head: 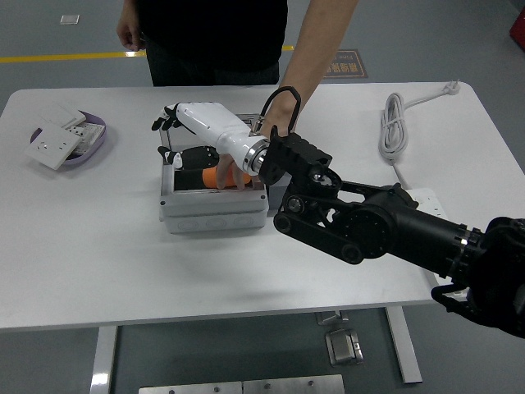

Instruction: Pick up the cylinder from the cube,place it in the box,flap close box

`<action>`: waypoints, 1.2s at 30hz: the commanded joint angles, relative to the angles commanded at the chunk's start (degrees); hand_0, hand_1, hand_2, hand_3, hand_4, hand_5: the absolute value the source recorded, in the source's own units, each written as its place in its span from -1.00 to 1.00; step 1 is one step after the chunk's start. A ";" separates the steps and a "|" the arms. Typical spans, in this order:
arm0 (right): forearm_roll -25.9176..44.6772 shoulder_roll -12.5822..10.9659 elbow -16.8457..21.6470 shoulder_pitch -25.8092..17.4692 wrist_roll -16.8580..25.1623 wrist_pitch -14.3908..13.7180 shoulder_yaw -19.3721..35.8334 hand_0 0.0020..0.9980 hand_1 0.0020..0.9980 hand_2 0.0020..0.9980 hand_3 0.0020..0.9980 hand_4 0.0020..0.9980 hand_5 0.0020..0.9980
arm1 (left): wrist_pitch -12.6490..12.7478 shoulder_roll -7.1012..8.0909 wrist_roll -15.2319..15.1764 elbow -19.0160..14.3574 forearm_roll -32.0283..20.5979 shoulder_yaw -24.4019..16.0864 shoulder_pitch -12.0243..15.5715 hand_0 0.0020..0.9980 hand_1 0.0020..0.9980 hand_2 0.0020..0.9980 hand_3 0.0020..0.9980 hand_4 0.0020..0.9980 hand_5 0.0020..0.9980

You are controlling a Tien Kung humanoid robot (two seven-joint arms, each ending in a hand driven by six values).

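The grey box (213, 211) stands at mid-table, and the orange cylinder (215, 177) lies inside it near the front. My right hand (167, 120), white-shelled with black fingers, reaches across the box. Its fingers are spread past the box's back left corner and hold nothing; the thumb hangs over the interior. The lid is hidden behind my hand. A person's arm (316, 49) comes down from the far side, and the person's fingers (236, 174) touch the cylinder in the box. A grey block (274, 195) beside the box is mostly hidden by my arm.
A purple dish (92, 146) with white switch plates sits at the far left. A coiled white cable (394, 123) lies at the right, with a white power strip (428, 199) near my forearm. The person's other hand (128, 34) hangs beyond the far edge.
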 joint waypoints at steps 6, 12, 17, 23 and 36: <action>2.65 0.00 -6.43 1.89 1.24 -0.04 2.09 0.60 0.40 0.39 0.38 0.15 -0.41 | -0.04 0.04 0.14 0.00 0.01 0.15 -0.08 0.16 0.21 0.12 0.18 0.16 -0.35; 6.41 0.00 -13.04 3.05 2.31 0.07 1.75 0.60 0.40 0.39 0.39 0.14 -0.42 | -0.11 0.21 0.14 0.00 0.15 0.20 -0.33 0.16 0.21 0.12 0.18 0.15 -0.36; 8.88 0.00 -16.80 2.84 2.94 0.02 0.13 0.59 0.41 0.40 0.39 0.14 -0.42 | -0.26 0.21 -0.01 0.00 0.20 0.36 -0.66 0.16 0.21 0.12 0.18 0.15 -0.36; 9.77 0.00 -17.43 2.04 3.17 -0.15 -1.03 0.59 0.41 0.40 0.39 0.14 -0.43 | -0.26 0.16 -0.06 0.00 0.11 0.50 -0.74 0.16 0.21 0.12 0.18 0.15 -0.36; 8.32 0.00 -10.41 -0.14 2.11 -0.58 -2.52 0.59 0.42 0.40 0.39 0.14 -0.43 | -0.16 0.05 -0.36 0.00 -0.33 0.66 -0.43 0.16 0.21 0.12 0.18 0.15 -0.36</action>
